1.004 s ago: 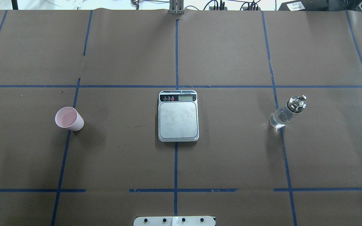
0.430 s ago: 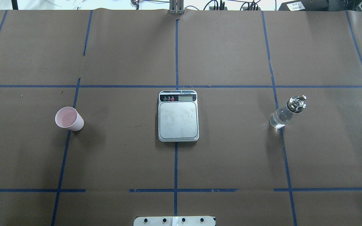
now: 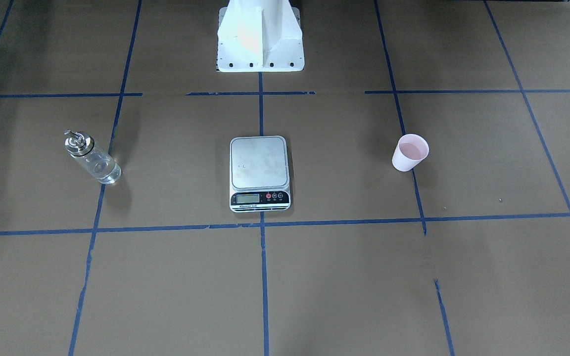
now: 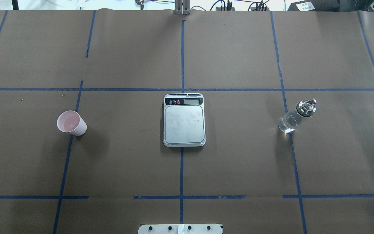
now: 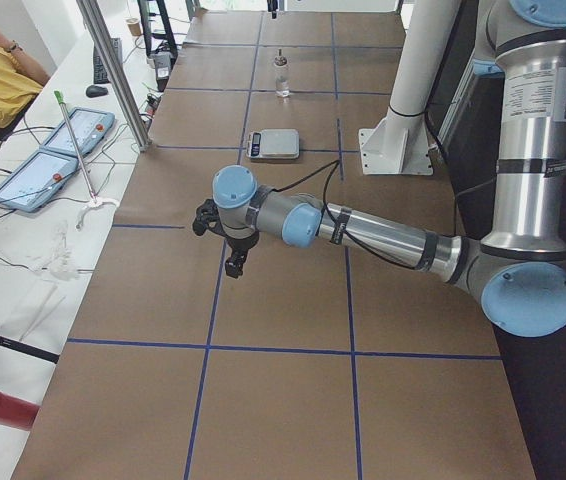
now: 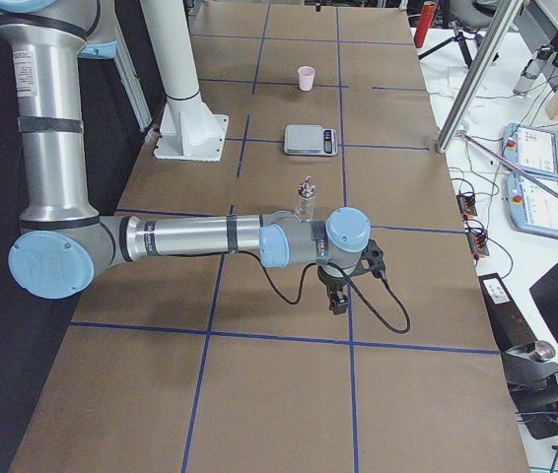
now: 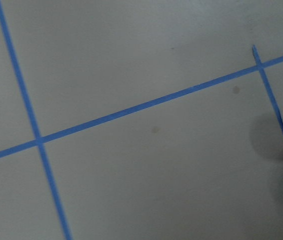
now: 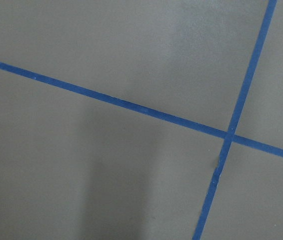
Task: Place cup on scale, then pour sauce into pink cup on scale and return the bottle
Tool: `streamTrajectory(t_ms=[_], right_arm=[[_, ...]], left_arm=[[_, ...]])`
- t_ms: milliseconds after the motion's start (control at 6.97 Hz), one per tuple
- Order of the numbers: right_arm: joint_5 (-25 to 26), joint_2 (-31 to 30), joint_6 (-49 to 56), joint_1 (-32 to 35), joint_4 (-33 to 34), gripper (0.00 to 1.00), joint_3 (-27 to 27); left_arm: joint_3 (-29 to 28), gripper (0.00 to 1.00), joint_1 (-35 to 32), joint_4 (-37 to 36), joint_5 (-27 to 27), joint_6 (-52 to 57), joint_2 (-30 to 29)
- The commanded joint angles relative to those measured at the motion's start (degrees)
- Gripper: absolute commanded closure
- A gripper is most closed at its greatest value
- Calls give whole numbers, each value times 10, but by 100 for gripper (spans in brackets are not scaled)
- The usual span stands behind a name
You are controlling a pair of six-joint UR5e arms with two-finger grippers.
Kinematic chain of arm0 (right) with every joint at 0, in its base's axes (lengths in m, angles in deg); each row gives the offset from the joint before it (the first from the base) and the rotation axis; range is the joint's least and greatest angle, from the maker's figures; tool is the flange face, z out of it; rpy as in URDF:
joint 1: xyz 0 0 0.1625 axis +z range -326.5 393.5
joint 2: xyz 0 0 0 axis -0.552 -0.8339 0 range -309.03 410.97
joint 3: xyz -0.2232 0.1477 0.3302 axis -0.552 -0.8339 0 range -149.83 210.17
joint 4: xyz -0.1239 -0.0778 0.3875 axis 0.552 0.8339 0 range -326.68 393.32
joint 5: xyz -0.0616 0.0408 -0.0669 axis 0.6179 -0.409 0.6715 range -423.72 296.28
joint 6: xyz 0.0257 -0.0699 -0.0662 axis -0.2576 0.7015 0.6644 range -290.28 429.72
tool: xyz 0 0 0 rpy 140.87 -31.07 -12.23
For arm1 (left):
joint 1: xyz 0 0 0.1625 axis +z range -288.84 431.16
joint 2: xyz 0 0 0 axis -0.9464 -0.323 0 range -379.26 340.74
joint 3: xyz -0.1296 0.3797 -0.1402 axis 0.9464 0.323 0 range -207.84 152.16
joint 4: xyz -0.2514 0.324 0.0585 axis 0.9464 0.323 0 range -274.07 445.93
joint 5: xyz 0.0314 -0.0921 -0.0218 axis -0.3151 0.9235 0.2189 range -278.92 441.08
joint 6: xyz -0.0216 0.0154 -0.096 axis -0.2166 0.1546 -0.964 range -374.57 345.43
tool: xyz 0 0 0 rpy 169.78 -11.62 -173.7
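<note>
Left arm (image 5: 383, 235) and right arm (image 6: 180, 238) low, level, outstretched; left claw (image 5: 234, 266), right claw (image 6: 338, 303) downward, both empty, open or closed unclear.

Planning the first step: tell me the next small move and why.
Probably swing the left gripper toward the cup: it stands upright on the table on that arm's side, apart from the scale, whose platform is bare. The bottle stands on the other side.

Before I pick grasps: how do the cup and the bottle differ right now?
The cup is opaque pale pink and open-topped; the bottle is clear glass with a silver spout cap. The cup stands to the robot's left of the scale, the bottle to its right. Both stand upright on the table, ungripped.
</note>
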Motion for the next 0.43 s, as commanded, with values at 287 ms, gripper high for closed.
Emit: streamTrajectory(t_ms=[287], right_arm=[[-2,-2,-6,-1,-13,0,-6]], left_arm=[[-36,0,201,6,-37,-261,-125]])
